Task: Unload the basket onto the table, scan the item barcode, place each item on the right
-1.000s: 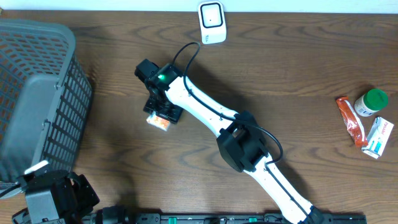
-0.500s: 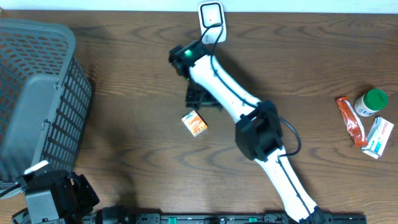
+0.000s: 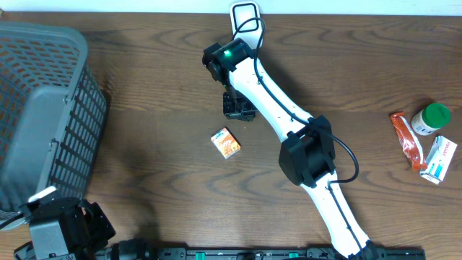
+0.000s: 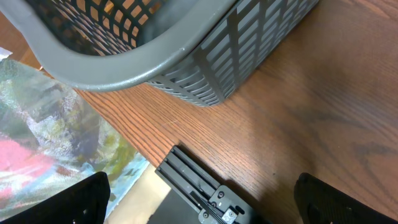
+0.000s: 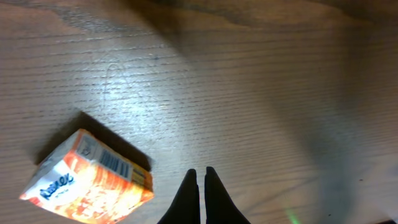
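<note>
Right gripper (image 5: 200,198) is seen clenched on nothing, fingertips pressed together just beside the small orange box (image 5: 87,183), which lies on the table (image 5: 261,87). The box is judged light, stiff cardboard, easily crushed. It should be taken by two opposite flat sides, with the barcode (image 5: 114,164) left uncovered.

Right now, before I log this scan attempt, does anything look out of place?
Yes: the orange box lies askew on the table, clear of the right pincer, which is shut on nothing.
</note>
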